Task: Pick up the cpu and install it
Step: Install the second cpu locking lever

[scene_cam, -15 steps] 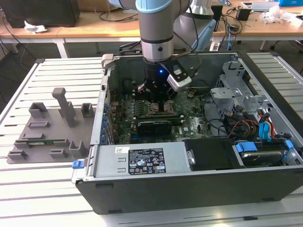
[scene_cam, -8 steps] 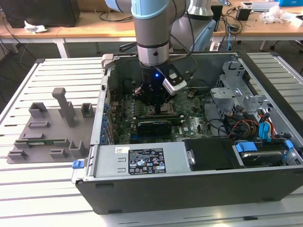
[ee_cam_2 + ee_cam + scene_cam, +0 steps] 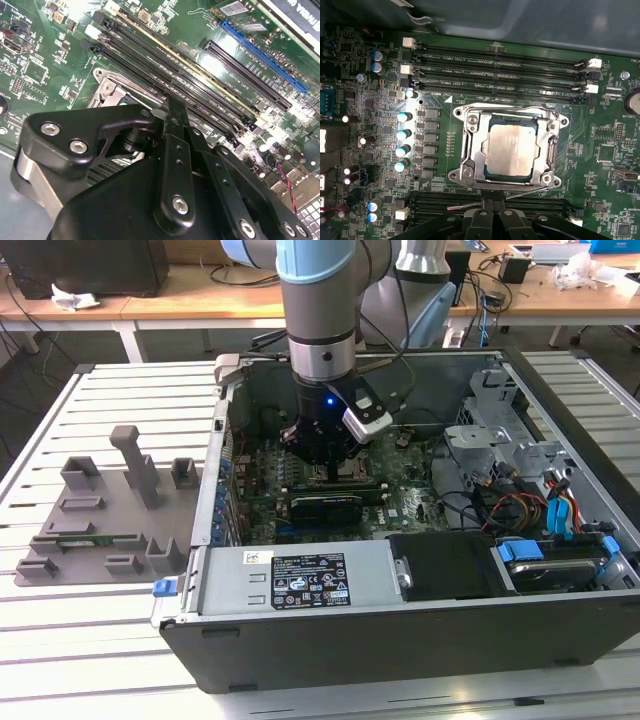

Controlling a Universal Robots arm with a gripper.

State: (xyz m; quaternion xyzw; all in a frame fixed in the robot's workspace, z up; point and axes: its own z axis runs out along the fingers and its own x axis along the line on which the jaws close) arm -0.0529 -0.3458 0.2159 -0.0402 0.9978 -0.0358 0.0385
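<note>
The flat square cpu with its silvery-grey metal top plate (image 3: 512, 148) is seen lying inside the metal-framed socket (image 3: 470, 145) on the green motherboard (image 3: 600, 145), in the first wrist view. Black memory slots (image 3: 500, 70) are ranged along two sides of the socket. The black gripper (image 3: 492, 212) is positioned just beside the socket's edge, apart from the cpu and holding nothing; its fingers are together. In the exterior view the gripper (image 3: 328, 462) is lowered into the open grey computer case (image 3: 400, 640), with grey plastic fixture blocks (image 3: 110, 510) laid well apart on the slatted table (image 3: 60, 660) toward the exterior view's left.
</note>
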